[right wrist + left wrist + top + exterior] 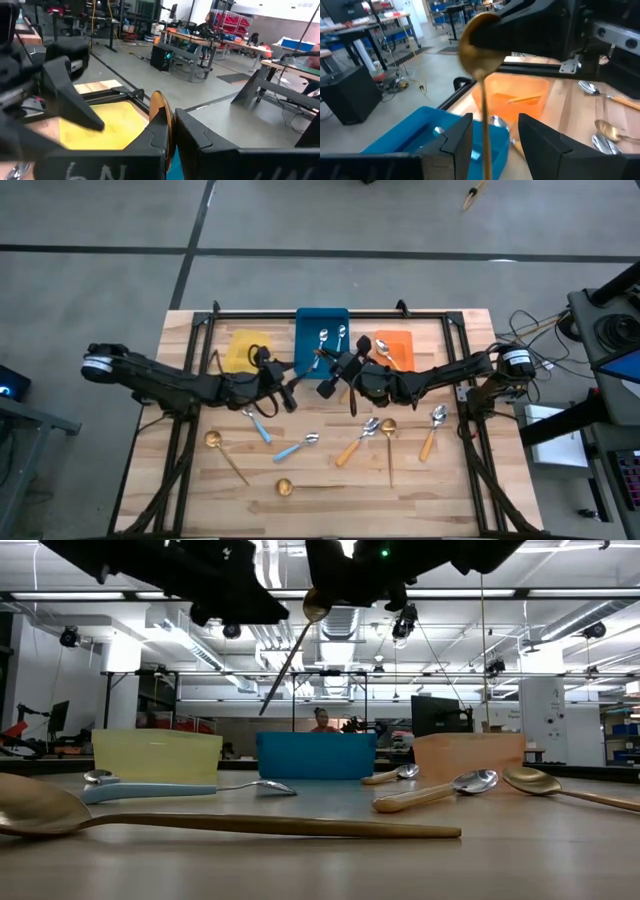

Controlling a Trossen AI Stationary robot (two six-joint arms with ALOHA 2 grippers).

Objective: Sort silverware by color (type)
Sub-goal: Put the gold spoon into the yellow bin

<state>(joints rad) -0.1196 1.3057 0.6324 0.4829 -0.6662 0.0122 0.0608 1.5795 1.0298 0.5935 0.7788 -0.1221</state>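
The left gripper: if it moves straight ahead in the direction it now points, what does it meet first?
Most likely the gold spoon hanging upright in front of the left gripper's open fingers, pinched by the right gripper. Behind it lie the blue bin and orange bin; depth is uncertain.

Three bins behind — spoons in front.

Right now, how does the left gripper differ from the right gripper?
The right gripper has its jaws shut; the left gripper has its jaws open. The right gripper clamps the bowl of the gold spoon; the left gripper has not yet reached its handle. Both hang above the table, near the blue bin.
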